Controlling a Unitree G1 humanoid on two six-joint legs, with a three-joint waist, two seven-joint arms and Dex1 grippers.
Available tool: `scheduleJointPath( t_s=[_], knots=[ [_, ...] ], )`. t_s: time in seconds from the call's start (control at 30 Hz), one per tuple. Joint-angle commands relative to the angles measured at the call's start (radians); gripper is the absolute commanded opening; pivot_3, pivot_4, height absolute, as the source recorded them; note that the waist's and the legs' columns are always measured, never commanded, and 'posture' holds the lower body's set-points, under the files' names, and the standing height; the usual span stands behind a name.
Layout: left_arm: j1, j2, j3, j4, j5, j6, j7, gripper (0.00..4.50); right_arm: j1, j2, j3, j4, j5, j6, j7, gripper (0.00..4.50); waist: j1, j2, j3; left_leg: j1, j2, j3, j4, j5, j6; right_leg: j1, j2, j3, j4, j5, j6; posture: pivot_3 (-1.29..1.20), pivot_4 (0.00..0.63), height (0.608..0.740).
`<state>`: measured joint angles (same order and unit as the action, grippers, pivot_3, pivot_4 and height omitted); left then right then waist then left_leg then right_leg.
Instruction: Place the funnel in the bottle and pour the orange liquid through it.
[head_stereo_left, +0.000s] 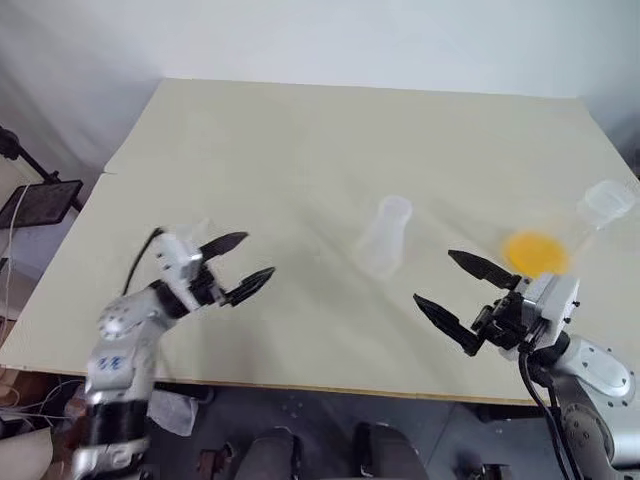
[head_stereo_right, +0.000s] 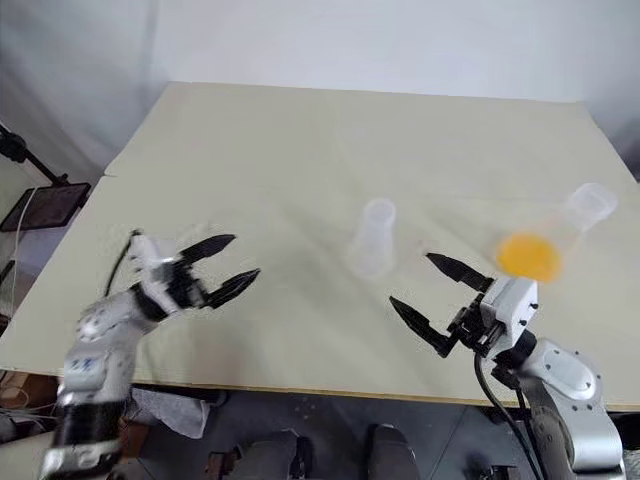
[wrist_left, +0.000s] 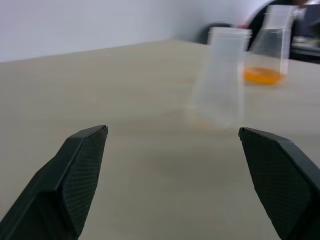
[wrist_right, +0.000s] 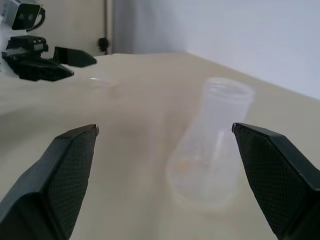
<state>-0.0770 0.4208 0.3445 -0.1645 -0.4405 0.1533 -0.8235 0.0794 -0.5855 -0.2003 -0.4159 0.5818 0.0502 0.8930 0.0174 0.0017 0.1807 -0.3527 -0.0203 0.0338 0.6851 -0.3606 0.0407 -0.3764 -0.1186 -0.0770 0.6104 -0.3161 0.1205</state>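
The bottle (head_stereo_left: 385, 235), a milky conical flask, stands upright mid-table. To its right a clearer flask (head_stereo_left: 600, 205) holds the orange liquid (head_stereo_left: 535, 252) in its base. A small clear thing that looks like the funnel (wrist_right: 102, 81) lies on the table just beyond my left gripper (head_stereo_left: 258, 254). That gripper is open and empty near the table's front left, pointing toward the bottle (wrist_left: 222, 80). My right gripper (head_stereo_left: 433, 277) is open and empty at the front right, between the two flasks and short of them, aimed at the bottle (wrist_right: 212, 145).
The beige table (head_stereo_left: 300, 150) has its front edge just below both grippers. A black stand (head_stereo_left: 35, 200) sits off the left edge. A grey wall rises behind the table.
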Motion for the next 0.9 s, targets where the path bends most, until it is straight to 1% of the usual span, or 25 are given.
scheduleJointPath(
  t_s=[0.03, 0.07, 0.13, 0.2, 0.3, 0.37, 0.47, 0.53, 0.73, 0.83, 0.9],
  knots=[
    [0.195, 0.02, 0.186, -0.077, -0.028, -0.041, 0.06, 4.46, -0.026, -0.04, 0.008, 0.031, 0.024, -0.002, 0.101, 4.5, -0.006, 0.0, 0.0, 0.0, 0.0, 0.0, -0.001, 0.0, 0.0, 0.0, 0.0, 0.0, 0.0, 0.0, 0.0, 0.0, 0.15, 0.74],
    [0.257, 0.015, 0.247, -0.072, -0.042, -0.046, 0.078, 4.46, -0.032, -0.049, 0.009, 0.05, 0.021, -0.011, 0.127, 4.5, -0.009, 0.0, 0.0, 0.0, 0.0, 0.0, -0.001, -0.001, -0.001, 0.0, 0.0, 0.0, 0.0, 0.0, 0.0, 0.0, 0.15, 0.74],
    [0.33, 0.009, 0.317, -0.066, -0.075, -0.044, 0.105, 4.46, -0.04, -0.059, 0.007, 0.073, 0.016, -0.028, 0.16, 4.5, -0.01, -0.001, 0.0, 0.0, 0.001, 0.0, -0.002, -0.001, -0.001, 0.0, 0.0, -0.001, -0.001, 0.0, -0.001, 0.0, 0.15, 0.74],
    [0.378, 0.009, 0.367, -0.062, -0.095, -0.048, 0.122, 4.46, -0.051, -0.065, 0.006, 0.088, 0.012, -0.038, 0.184, 4.5, 0.001, -0.001, 0.0, 0.0, 0.001, -0.001, -0.001, -0.001, 0.0, 0.001, 0.0, -0.001, -0.005, -0.001, -0.001, 0.0, 0.15, 0.74],
    [0.409, 0.014, 0.406, -0.052, -0.114, -0.044, 0.146, 4.46, -0.071, -0.067, 0.009, 0.101, 0.006, -0.044, 0.208, 4.5, 0.008, -0.001, 0.0, 0.0, 0.0, -0.001, -0.001, -0.001, 0.0, 0.002, -0.002, 0.0, -0.008, -0.001, -0.002, 0.0, 0.15, 0.74],
    [0.409, 0.022, 0.404, -0.053, -0.12, -0.036, 0.154, 4.46, -0.08, -0.065, 0.013, 0.107, 0.004, -0.044, 0.214, 4.5, 0.008, -0.001, 0.0, 0.0, 0.0, -0.001, -0.001, -0.002, -0.001, 0.002, -0.002, 0.0, -0.008, -0.001, -0.003, 0.0, 0.15, 0.74],
    [0.384, 0.048, 0.36, -0.071, -0.125, 0.0, 0.151, 4.46, -0.085, -0.061, 0.016, 0.115, -0.003, -0.048, 0.22, 4.5, 0.004, 0.0, 0.0, 0.0, 0.0, -0.001, -0.002, -0.002, -0.002, 0.001, -0.002, 0.0, -0.007, -0.002, -0.003, 0.0, 0.15, 0.74],
    [0.329, 0.073, 0.316, -0.075, -0.113, 0.038, 0.178, 4.46, -0.084, -0.061, 0.016, 0.116, -0.007, -0.05, 0.221, 4.5, 0.005, 0.0, 0.0, 0.0, 0.0, -0.001, -0.002, -0.002, -0.002, 0.001, -0.002, 0.0, -0.007, -0.002, -0.003, 0.0, 0.15, 0.74],
    [0.084, 0.151, 0.122, -0.01, -0.021, 0.17, 0.272, 4.46, -0.077, -0.058, 0.017, 0.116, -0.021, -0.054, 0.211, 4.5, 0.003, 0.0, 0.0, 0.001, 0.0, 0.0, -0.002, -0.002, -0.002, 0.0, -0.001, -0.001, -0.003, -0.001, -0.003, 0.0, 0.15, 0.74],
    [-0.05, 0.153, 0.023, 0.039, 0.025, 0.226, 0.311, 4.46, -0.075, -0.053, 0.015, 0.109, -0.028, -0.056, 0.195, 4.5, 0.003, 0.0, 0.0, 0.001, 0.0, 0.0, -0.002, -0.002, -0.002, 0.0, 0.0, -0.001, 0.001, -0.001, -0.002, 0.0, 0.15, 0.74],
    [-0.118, 0.146, -0.021, 0.094, 0.066, 0.238, 0.346, 4.46, -0.069, -0.048, 0.013, 0.098, -0.027, -0.052, 0.181, 4.5, 0.001, 0.0, 0.0, 0.001, 0.0, 0.0, -0.002, -0.002, -0.002, -0.001, 0.001, -0.001, 0.002, -0.001, -0.002, 0.0, 0.15, 0.74]
  ],
)
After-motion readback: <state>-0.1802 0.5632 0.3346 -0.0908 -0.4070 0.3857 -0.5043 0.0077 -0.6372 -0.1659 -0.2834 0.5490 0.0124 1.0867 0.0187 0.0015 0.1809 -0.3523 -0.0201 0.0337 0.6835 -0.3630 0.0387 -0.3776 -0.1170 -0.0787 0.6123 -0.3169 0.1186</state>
